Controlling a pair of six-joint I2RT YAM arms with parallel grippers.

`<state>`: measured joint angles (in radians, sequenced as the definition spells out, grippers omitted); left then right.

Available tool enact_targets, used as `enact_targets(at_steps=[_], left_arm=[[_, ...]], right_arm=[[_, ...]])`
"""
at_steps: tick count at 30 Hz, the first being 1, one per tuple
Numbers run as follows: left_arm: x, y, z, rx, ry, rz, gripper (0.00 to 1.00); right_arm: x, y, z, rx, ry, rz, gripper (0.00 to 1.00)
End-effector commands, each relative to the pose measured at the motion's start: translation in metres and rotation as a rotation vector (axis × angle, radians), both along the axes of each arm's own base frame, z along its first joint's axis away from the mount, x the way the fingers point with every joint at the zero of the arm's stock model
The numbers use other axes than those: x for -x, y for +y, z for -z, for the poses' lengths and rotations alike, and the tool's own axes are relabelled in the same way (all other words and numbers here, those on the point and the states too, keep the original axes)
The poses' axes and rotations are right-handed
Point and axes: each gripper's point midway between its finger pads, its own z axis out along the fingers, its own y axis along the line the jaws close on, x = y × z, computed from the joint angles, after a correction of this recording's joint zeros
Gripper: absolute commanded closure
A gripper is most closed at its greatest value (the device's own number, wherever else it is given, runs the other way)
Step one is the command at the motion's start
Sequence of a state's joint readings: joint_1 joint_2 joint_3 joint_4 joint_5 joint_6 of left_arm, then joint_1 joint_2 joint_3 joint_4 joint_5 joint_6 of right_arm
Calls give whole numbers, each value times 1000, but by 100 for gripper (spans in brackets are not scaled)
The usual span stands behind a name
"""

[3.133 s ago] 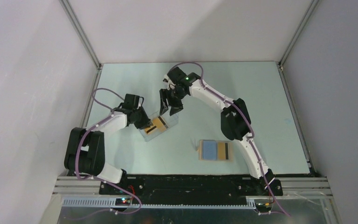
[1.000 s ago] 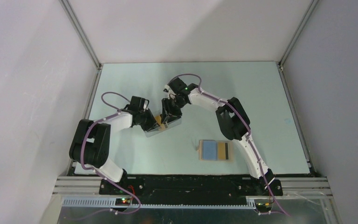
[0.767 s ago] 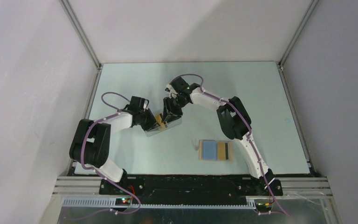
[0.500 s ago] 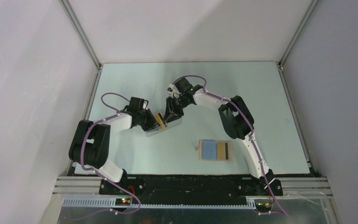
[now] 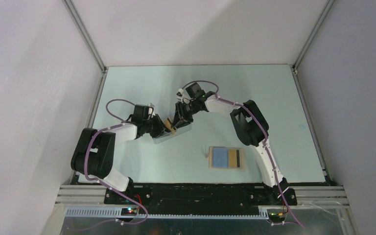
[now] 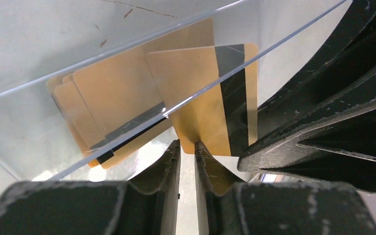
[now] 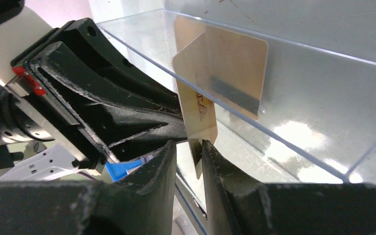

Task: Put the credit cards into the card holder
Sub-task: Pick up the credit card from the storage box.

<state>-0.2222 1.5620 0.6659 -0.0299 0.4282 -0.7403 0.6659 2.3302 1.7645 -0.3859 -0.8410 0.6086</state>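
Note:
The card holder (image 5: 219, 157) lies open near the front of the table, blue pockets up, with one credit card (image 5: 233, 157) in its right half. A clear plastic box (image 5: 177, 132) holds several orange-yellow credit cards (image 6: 117, 98). My right gripper (image 5: 177, 122) reaches into the box and is closing on the edge of one card (image 7: 198, 115), which is tilted up on edge (image 6: 205, 103). My left gripper (image 5: 157, 127) is at the box's left side, its fingers (image 6: 171, 161) closed to a narrow slit at the tilted card's edge. The two grippers almost touch.
The box stands left of centre on the pale green table (image 5: 274, 107). Grey walls and metal frame posts (image 5: 85, 36) enclose the back and sides. The card holder lies about a hand's width to the right and nearer than the box.
My right gripper lowered into the box, began to close on a card and tipped it up on edge. My left gripper slid in against the box's left side and stays there.

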Motion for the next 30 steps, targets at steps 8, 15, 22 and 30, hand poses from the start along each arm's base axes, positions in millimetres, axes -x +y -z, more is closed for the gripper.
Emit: enact_targets(at_steps=[8, 15, 22, 30], left_arm=[[16, -2, -5, 19, -11, 47, 76], [10, 6, -76, 13, -236, 11, 68], [24, 1, -146, 80, -436, 0, 66], [50, -55, -152, 104, -416, 114, 67]], right_arm=[[19, -18, 47, 294, -53, -43, 100], [4, -22, -27, 225, -215, -6, 100], [5, -60, -118, 60, -304, 112, 100], [41, -134, -149, 29, -348, 226, 100]])
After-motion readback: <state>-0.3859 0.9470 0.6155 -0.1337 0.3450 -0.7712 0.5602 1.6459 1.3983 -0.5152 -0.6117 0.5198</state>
